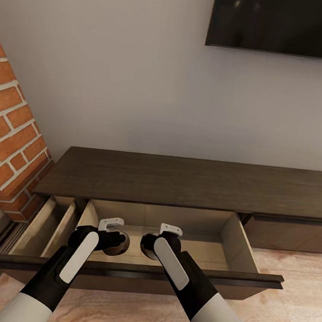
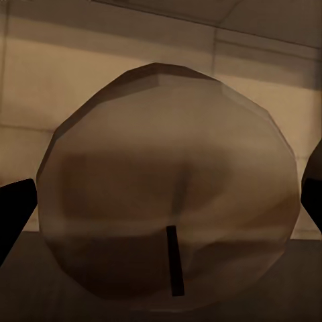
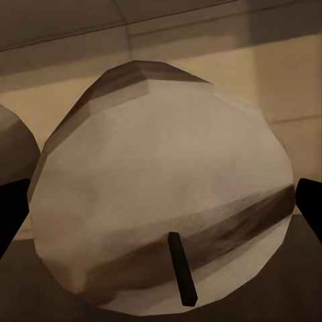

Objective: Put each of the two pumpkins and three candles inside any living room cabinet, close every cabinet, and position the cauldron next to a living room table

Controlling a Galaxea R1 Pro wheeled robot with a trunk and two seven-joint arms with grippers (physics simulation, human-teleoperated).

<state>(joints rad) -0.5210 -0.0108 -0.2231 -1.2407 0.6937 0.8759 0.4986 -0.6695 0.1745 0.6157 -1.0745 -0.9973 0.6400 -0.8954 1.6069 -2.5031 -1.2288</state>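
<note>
Dark-brown cabinet (image 1: 188, 182) drawer stands open; over its front edge, the left gripper (image 2: 161, 221) and right gripper (image 3: 161, 215) each clasp a candle (image 2: 168, 181), (image 3: 161, 181).

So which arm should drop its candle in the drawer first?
Probably right: the right gripper holds a candle nearer the middle of the open drawer; the left gripper hangs by its side wall.

candles: 2 (image 1: 118, 244) (image 1: 148, 245) | pincers: 2 (image 1: 121, 240) (image 1: 147, 244) | cabinet: 1 (image 1: 188, 182) | open drawers: 1 (image 1: 237, 241) (image 1: 48, 217)
</note>
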